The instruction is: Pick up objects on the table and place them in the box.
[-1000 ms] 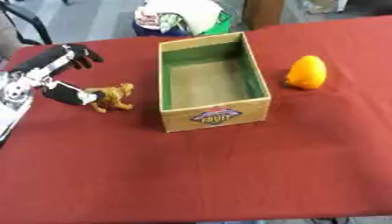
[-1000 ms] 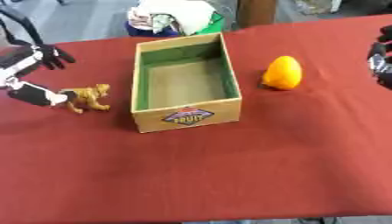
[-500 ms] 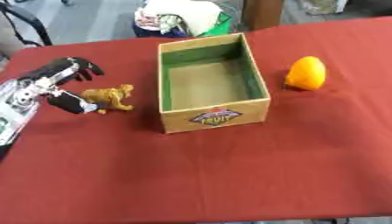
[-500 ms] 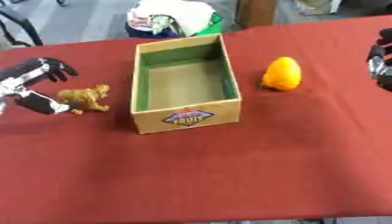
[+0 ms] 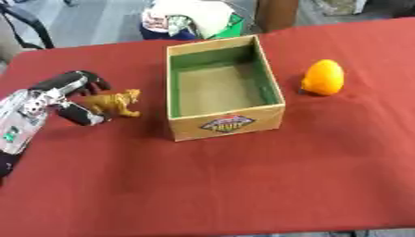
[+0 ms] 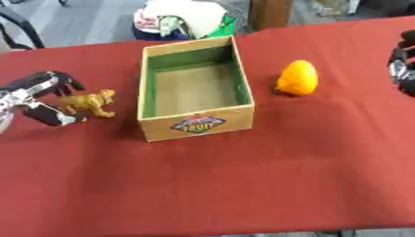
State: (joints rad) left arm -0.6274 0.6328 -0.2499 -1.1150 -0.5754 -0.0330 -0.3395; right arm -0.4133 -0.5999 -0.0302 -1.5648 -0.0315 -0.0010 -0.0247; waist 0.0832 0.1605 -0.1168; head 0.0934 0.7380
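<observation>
We count one toy animal (image 5: 113, 102) between our left hand's (image 5: 58, 97) uncurled fingers, one orange (image 5: 323, 77) at the box's (image 5: 226, 122) three o'clock; right hand's (image 6: 401, 65) fingers: cannot tell.

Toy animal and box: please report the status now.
Left robot hand open around toy animal. Right robot hand idle at right edge. Box empty; orange fruit beside it.
</observation>
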